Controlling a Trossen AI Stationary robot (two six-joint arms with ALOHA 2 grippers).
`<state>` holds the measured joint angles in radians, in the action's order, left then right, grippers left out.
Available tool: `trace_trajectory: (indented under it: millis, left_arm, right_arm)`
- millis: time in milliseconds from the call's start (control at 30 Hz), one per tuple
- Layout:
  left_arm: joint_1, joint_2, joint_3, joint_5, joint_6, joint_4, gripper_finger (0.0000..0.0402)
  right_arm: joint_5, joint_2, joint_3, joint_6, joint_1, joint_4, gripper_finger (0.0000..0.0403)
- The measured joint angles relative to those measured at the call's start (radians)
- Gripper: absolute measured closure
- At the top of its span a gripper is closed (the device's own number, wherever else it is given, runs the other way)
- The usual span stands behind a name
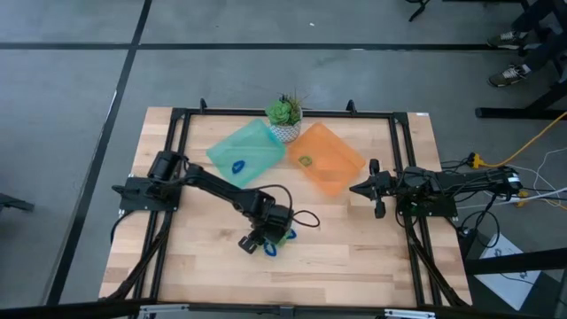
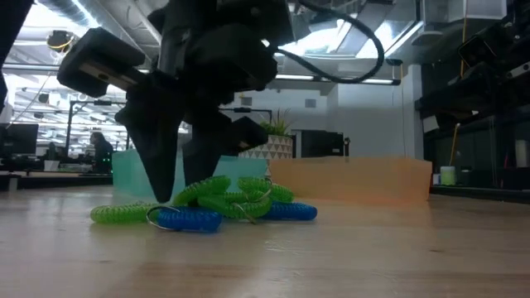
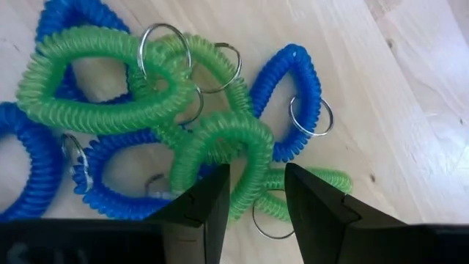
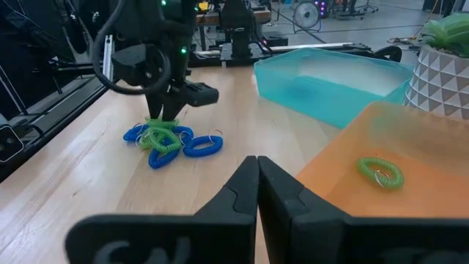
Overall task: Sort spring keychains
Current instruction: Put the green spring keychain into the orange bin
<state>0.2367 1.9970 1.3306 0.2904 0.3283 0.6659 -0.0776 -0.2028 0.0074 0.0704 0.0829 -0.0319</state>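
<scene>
A tangled pile of bright blue and green spring keychains (image 3: 198,125) lies on the wooden table near its near edge (image 1: 275,246), each coil with a metal ring. My left gripper (image 3: 256,176) points down into the pile (image 2: 224,207), open, with a strand of a green coil (image 3: 249,158) between its fingers. One blue keychain (image 1: 237,166) lies in the teal tray (image 1: 257,142), and one green keychain (image 4: 381,172) lies in the orange tray (image 1: 341,164). My right gripper (image 4: 256,180) is shut and waits at the table's right side beside the orange tray (image 1: 376,188). My left gripper comes at the pile from above, pointing down, its fingers (image 3: 209,198) on either side of a green coil's strand that lies on the table with the other coils. I cannot tell whether the fingers touch it.
A small potted plant (image 1: 285,113) stands at the far edge between the two trays. A black metal frame (image 1: 177,159) runs around the table. Bare wood lies to the left and right of the pile. Cables trail off the table's right side (image 1: 532,177).
</scene>
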Motion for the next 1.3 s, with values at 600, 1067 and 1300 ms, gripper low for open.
trace_trajectory:
  millis: [600, 1067, 1300]
  left_arm:
    - [-0.011, 0.001, 0.0, -0.011, 0.008, -0.005, 0.037]
    - [-0.011, -0.057, 0.01, -0.108, 0.008, 0.069, 0.038]
    - [-0.008, -0.109, 0.01, -0.19, 0.005, 0.131, 0.0377]
  right_arm:
    - [0.0, 0.0, 0.0, 0.0, 0.0, 0.0, 0.0395]
    - [0.001, 0.0, 0.0, 0.0, 0.0, 0.0, 0.0395]
    - [0.001, 0.0, 0.0, 0.0, 0.0, 0.0, 0.0395]
